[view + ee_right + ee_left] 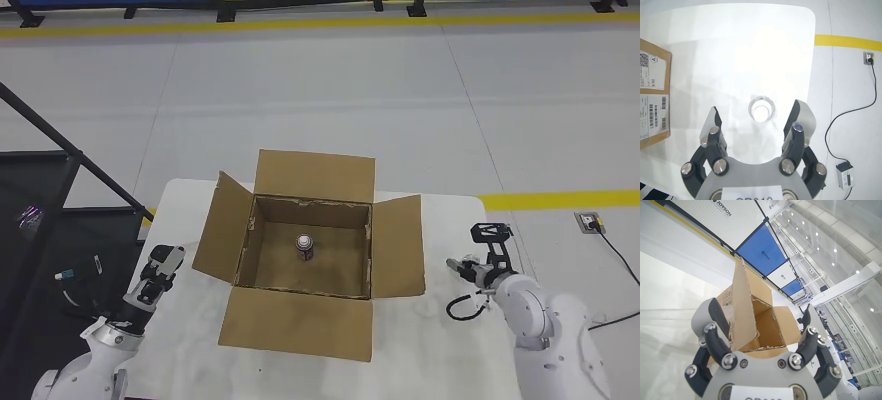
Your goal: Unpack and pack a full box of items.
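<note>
The left gripper [761,314] hangs open beside the open box [295,325], which holds one small white-topped item [304,246] near its middle, while the right gripper [756,110] hovers over an empty glass [773,110] upright on the table [753,56], fingers spread; I judge it needs a straight, centred descent and a gentle squeeze, since clear glass slips.

Bright overhead light, glaring table [753,56]

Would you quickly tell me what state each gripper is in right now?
Left gripper: open, holding nothing.
Right gripper: open, holding nothing, pointed at the clear glass.
</note>
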